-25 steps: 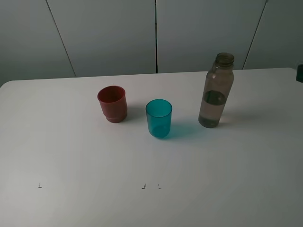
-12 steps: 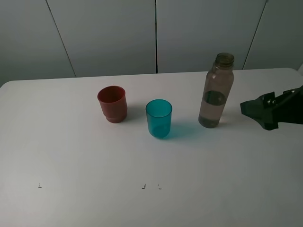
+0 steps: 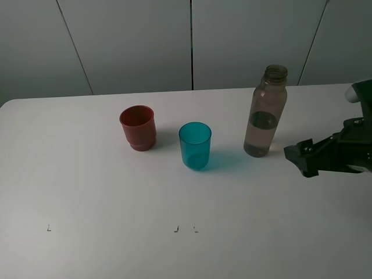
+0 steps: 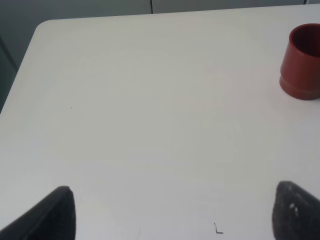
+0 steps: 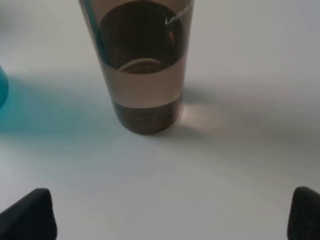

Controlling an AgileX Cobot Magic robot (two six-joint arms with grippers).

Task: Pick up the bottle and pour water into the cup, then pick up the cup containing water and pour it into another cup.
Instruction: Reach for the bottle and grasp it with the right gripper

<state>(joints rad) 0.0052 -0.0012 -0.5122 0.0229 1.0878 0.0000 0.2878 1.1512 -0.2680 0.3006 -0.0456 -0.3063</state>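
I was on the first step, reaching for the bottle (image 3: 266, 113), which stood upright on the worktop (image 3: 87, 192) near the cup (image 3: 195, 145), with the red cup (image 3: 138, 127) beyond that (nothing poured yet, I judged). My right tool (image 3: 299, 158) was spread wide and empty, just short of the bottle. Next it needed to straddle the body and close. Half a second earlier it had sat farther back.

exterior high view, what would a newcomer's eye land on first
The tall smoky bottle, part full of water and uncapped, stands right of centre on the white table. The black right tool is open just to its right, not touching. Left of the bottle stand a teal cup and a dark-red cup.
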